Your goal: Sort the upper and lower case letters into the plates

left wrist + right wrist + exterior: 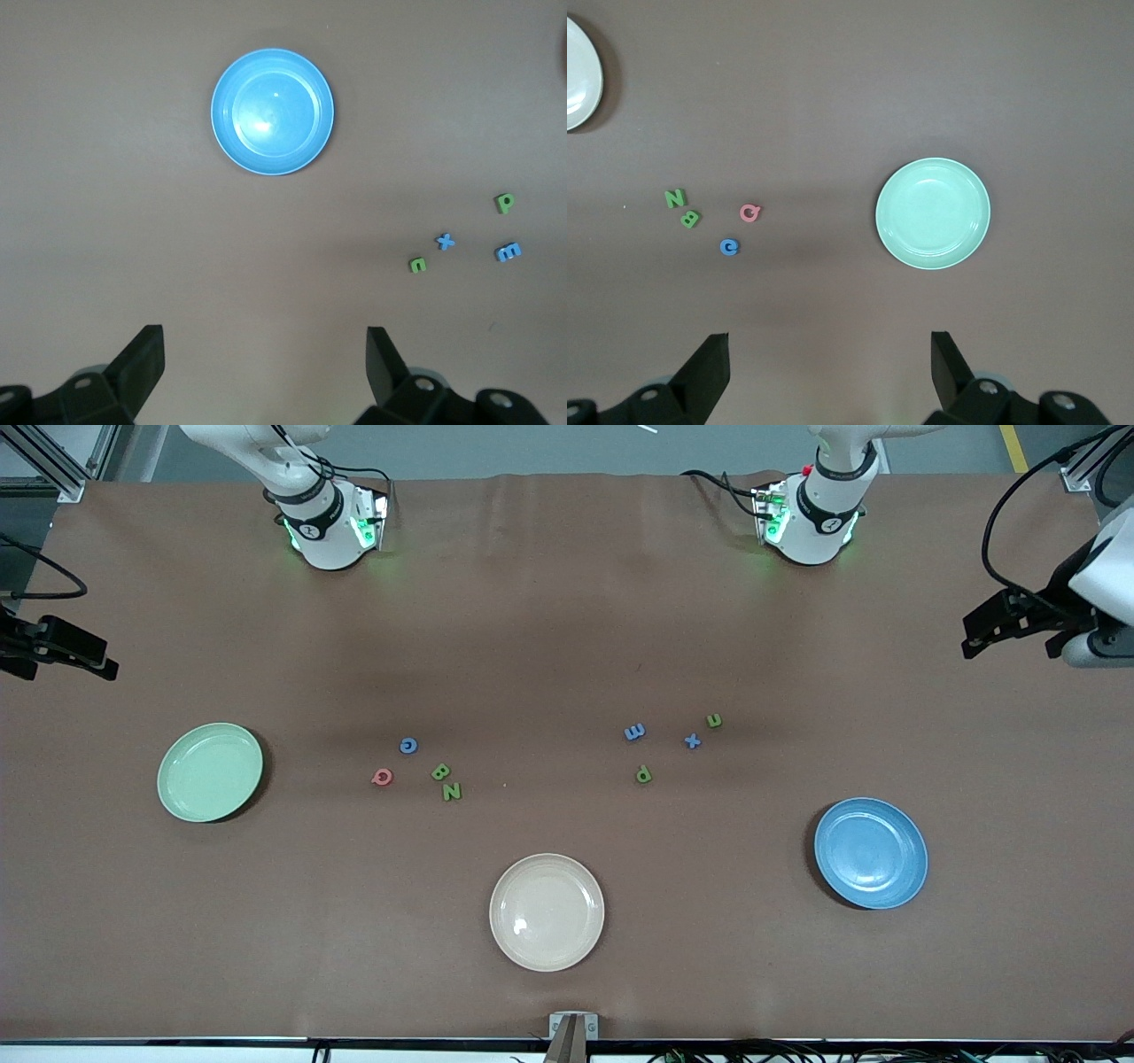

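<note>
The mint green plate (pixel 211 771) lies empty toward the right arm's end, and the blue plate (pixel 871 853) lies empty toward the left arm's end. Capital letters lie in one group: blue G (pixel 407 746), red Q (pixel 382 778), green B (pixel 440 771), green N (pixel 452 791). Lower-case letters lie in another: blue m (pixel 634 732), blue x (pixel 693 740), green n (pixel 714 720), green p (pixel 644 774). My left gripper (pixel 266 354) is open and empty, high over the table's end (pixel 974 638). My right gripper (pixel 830 354) is open and empty, high over its own end (pixel 102 664).
A cream-beige plate (pixel 547 911) lies empty at the table's middle, nearer to the front camera than the letters. The brown table cover (pixel 567 602) spreads between the two arm bases.
</note>
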Motion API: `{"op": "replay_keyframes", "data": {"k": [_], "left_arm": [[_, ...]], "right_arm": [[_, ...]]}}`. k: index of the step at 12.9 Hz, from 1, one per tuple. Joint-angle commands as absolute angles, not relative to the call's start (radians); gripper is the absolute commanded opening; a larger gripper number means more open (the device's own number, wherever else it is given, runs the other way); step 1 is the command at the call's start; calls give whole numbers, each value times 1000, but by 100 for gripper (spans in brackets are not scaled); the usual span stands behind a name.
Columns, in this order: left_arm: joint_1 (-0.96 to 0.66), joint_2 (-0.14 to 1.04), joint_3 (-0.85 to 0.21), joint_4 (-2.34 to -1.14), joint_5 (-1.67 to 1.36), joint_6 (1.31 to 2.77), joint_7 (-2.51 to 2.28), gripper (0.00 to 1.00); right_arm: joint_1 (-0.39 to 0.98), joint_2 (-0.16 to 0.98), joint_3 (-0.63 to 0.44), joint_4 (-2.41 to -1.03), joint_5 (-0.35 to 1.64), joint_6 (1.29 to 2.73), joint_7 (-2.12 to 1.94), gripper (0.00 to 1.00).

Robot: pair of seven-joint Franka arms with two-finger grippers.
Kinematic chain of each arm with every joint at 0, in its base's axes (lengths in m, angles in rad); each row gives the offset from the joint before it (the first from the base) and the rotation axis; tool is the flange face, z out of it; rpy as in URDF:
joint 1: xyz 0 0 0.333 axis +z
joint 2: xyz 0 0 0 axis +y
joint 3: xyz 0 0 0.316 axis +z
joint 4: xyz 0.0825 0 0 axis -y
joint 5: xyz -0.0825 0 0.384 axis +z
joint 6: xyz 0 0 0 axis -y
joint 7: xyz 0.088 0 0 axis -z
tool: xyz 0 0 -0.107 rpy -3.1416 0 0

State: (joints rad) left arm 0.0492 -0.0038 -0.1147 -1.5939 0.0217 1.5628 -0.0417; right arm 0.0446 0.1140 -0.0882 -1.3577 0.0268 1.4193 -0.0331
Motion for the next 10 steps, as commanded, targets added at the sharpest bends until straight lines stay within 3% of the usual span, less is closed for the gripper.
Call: {"op": "replay_keyframes", "data": {"k": [1, 10], "left_arm": [[45, 46, -142, -1629, 31, 1577, -49, 100], [49, 38, -415, -2161, 43, 2197, -540, 100]], "right_arm": [[66, 106, -89, -1362, 43, 1422, -22, 100], [103, 113, -91, -1359, 49, 1427, -28, 100]]}}
